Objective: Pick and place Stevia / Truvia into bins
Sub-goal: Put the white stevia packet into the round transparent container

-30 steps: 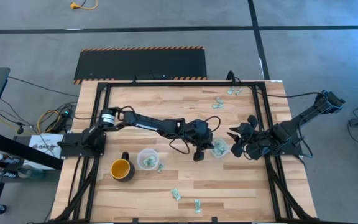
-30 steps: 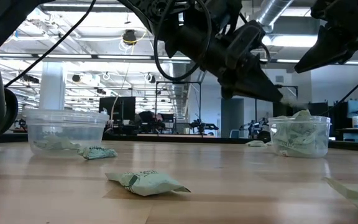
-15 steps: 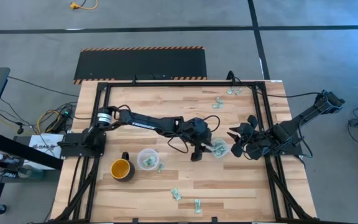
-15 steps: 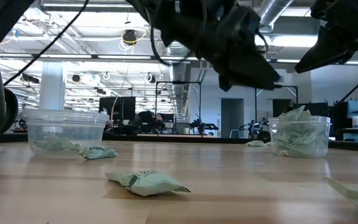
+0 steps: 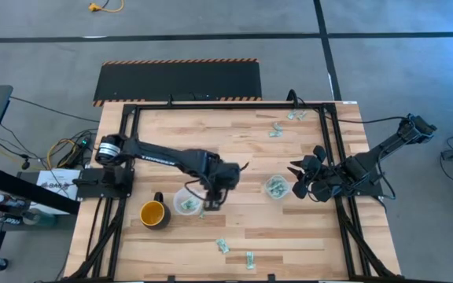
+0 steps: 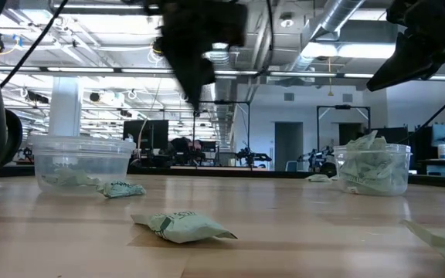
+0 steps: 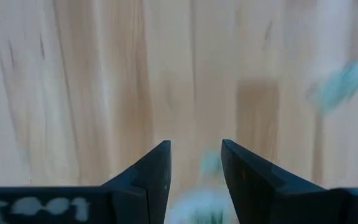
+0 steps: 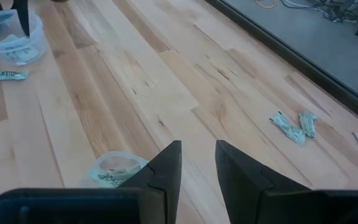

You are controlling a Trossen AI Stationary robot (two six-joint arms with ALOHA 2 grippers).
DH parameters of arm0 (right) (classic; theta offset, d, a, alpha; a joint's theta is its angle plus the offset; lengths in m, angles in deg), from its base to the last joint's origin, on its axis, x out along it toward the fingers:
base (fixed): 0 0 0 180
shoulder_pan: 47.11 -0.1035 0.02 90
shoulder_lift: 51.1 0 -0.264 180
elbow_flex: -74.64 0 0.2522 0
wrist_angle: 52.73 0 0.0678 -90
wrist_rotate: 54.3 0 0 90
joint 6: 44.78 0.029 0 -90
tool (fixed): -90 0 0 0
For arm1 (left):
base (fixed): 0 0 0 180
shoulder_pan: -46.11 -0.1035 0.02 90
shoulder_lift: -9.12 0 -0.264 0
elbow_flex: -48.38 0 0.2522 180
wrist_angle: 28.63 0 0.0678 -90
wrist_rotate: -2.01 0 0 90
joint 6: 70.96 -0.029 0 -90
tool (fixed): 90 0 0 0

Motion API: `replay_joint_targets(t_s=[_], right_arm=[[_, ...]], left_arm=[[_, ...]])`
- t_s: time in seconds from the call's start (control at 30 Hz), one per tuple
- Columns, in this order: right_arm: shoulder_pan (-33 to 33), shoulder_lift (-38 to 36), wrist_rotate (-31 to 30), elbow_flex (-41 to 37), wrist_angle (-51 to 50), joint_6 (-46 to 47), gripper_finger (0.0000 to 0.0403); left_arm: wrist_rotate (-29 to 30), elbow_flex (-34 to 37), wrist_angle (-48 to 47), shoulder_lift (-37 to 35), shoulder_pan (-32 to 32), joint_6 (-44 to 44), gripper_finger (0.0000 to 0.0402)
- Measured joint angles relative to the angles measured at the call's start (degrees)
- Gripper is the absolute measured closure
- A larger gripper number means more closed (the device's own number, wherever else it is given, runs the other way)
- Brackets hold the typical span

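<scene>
Stevia sachets lay scattered over the table (image 5: 305, 236): one just right of the left cup (image 5: 185, 201), two (image 5: 237, 251) near the front edge, several more (image 5: 283, 123) at the back right, with others already inside both cups. The right cup (image 5: 276, 187) looked heaped, judging from the low view (image 6: 372, 170), so another sachet dropped there could have slid off the pile and landed back on the wood. The loose sachet (image 5: 203, 211) lay so close to the left cup's wall that a descending finger might have struck the rim and tipped or shoved the light cup. Flat paper on bare wood could also have slipped from a pinch.

The left gripper (image 5: 212, 202) hovered just right of the left cup, above that loose sachet, its fingers (image 7: 154, 171) parted with nothing between them and touching nothing. The right gripper (image 5: 299, 182) waited just right of the right cup, fingers (image 8: 166, 165) a narrow gap apart, empty, clear of the cup.
</scene>
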Motion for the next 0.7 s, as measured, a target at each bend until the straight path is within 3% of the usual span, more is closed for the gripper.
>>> replay_joint_targets(t_s=[0.2,0.7], right_arm=[[0.0,0.0,0.0,0.0,-0.4,0.0,0.0310],[0.0,0.0,0.0,0.0,-0.9,0.2,0.0310]], left_arm=[[2.1,2.8,-4.5,0.1,4.0,3.1,0.0271],[1.3,6.2,1.5,0.1,9.5,2.3,0.0260]])
